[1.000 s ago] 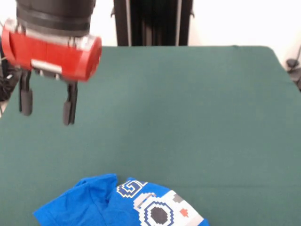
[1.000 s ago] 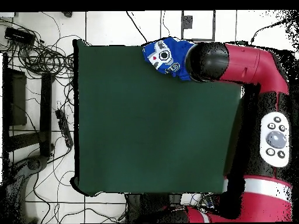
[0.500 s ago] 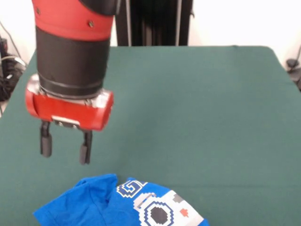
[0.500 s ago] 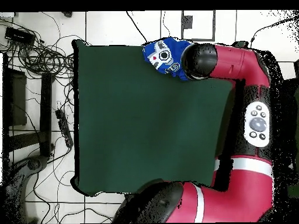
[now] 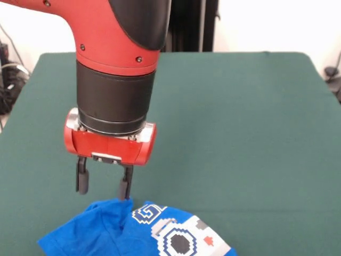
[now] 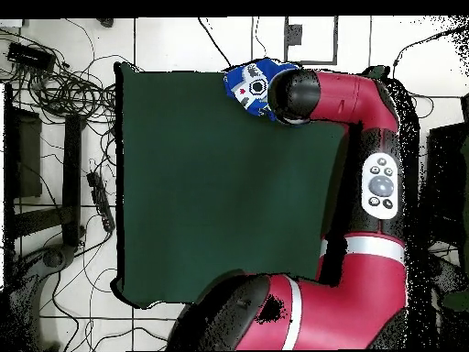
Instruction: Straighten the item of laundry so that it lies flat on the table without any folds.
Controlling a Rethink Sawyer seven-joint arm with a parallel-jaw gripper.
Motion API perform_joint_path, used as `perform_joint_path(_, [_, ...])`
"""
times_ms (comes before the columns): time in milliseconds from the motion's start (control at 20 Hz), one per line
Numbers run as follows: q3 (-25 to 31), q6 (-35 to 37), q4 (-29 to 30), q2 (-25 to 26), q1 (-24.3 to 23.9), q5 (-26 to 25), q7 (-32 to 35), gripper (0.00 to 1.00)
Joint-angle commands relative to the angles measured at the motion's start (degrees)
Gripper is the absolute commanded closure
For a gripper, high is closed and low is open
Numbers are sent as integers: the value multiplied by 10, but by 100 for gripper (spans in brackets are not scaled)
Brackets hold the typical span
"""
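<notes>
Item 1, gripper [image 5: 103, 186]: red-bodied, 2 black fingers pointing straight down, jaws standing apart with nothing between them. In the front view it hangs over the near left part of the table [image 5: 240, 133].

Item 2, blue shirt [image 5: 133, 229]: bunched at the table's near edge, left of centre, its lower part running out of the frame. Not flat; a raised fold runs up the middle, and a plain blue flap lies to the left of the printed panel.

Governing relation: the shirt lies directly below and slightly nearer than the jaws. The tip of the finger on the picture's right sits at or just above the top of the raised fold; whether it touches cannot be told. The finger on the picture's left hangs over the flap. The heap's long axis runs left to right, roughly in line with the jaw opening. In my judgement, a short straight descent puts the fold's crest between the fingers.

Overhead view: the shirt [image 6: 245, 84] shows at the table's top edge, partly covered by the arm's wrist [image 6: 293, 96].

Markings: white pixel-style figure with a dark round centre and a small red patch; blocky pale letters outlined in dark blue, crumpled, not legible. No brand label seen.
</notes>
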Motion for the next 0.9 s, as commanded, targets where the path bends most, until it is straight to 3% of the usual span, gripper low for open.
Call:
perform_joint_path(50, [74, 38, -17, 15, 18, 24, -35, 0])
perform_joint_path(400, [82, -16, -30, 51, 11, 13, -32, 0])
perform_joint_path(900, [43, 36, -106, 95, 24, -6, -3, 0])
